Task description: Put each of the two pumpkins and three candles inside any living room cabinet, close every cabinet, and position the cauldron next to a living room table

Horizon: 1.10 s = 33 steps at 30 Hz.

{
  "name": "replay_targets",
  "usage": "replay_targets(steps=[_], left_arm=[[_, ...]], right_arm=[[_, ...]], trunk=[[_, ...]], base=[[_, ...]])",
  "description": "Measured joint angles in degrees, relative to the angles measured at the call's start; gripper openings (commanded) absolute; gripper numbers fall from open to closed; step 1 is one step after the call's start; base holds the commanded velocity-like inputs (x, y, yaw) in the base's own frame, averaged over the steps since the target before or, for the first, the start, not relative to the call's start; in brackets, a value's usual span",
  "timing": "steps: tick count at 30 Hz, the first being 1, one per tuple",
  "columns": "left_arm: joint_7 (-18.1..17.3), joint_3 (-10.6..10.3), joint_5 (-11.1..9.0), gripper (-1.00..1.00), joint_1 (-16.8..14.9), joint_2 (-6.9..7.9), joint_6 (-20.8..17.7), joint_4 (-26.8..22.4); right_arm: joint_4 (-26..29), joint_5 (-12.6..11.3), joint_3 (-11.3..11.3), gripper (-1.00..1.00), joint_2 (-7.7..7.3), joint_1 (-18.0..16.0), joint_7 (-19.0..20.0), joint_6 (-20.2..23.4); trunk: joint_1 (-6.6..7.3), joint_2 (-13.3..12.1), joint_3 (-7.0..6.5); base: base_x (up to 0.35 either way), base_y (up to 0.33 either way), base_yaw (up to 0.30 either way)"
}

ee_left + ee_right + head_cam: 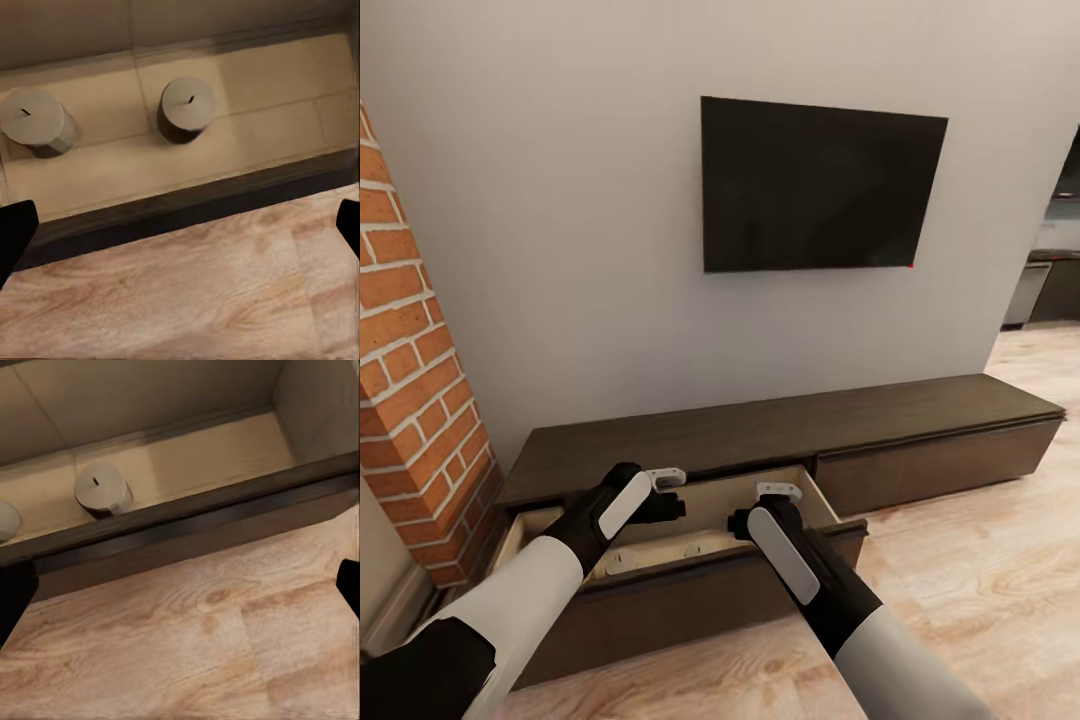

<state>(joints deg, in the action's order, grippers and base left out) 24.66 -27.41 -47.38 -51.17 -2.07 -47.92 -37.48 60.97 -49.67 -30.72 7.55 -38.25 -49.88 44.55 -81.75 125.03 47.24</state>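
Head view: the cabinet (780, 440) runs low along the wall under a dark television (820, 185), with a brick column (415, 400) at its left end. Its left drawer (690, 575) stands pulled out, and two candles (622, 562) (698, 549) rest upright on the pale floor inside. Both arms reach over the drawer — the left gripper (667, 490) and the right gripper (775, 500) hang above it, holding nothing.

Left wrist view: two candles stand side by side, apart, behind the dark drawer front; the fingertips (15, 236) sit wide apart.

Right wrist view: two candles stand in the drawer — the fingers (350, 585) are spread wide over the wooden floor (195, 645).
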Motion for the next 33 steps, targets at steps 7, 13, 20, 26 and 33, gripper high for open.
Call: replay_targets(steps=[7, 13, 20, 26, 33], left_arm=[[0.0, 0.0, 0.0, 1.00, 0.0, -0.04, 0.0, 0.0], [0.1, 0.0, 0.0, 1.00, 0.0, -0.08, 0.0, -0.1], [0.2, 0.0, 0.0, 1.00, 0.0, -0.09, 0.0, -0.1], [0.1, 0.0, 0.0, 1.00, 0.0, -0.09, 0.0, -0.1], [0.2, 0.0, 0.0, 1.00, 0.0, -0.08, 0.0, -0.1]], right_arm=[[0.0, 0.0, 0.0, 1.00, -0.06, 0.0, 0.0, 0.0], [0.0, 0.0, 0.0, 1.00, -0.07, 0.0, 0.0, 0.0], [0.0, 0.0, 0.1, 1.00, -0.13, 0.0, 0.0, 0.0], [0.0, -0.1, 0.2, 1.00, -0.21, 0.0, 0.1, 0.0], [0.0, -0.3, 0.6, 1.00, -0.37, 0.0, 0.1, 0.0]], trunk=[[1.56, -2.8, -1.70], [2.88, -5.2, -3.15], [4.42, -8.0, -4.84], [5.74, -10.4, -6.30], [7.28, -13.2, -7.89]], base=[[-0.078, 0.000, -0.227], [-0.011, 0.000, -0.227], [-0.002, 0.000, -0.227], [0.000, 0.000, -0.227], [0.000, 0.000, -0.153]])
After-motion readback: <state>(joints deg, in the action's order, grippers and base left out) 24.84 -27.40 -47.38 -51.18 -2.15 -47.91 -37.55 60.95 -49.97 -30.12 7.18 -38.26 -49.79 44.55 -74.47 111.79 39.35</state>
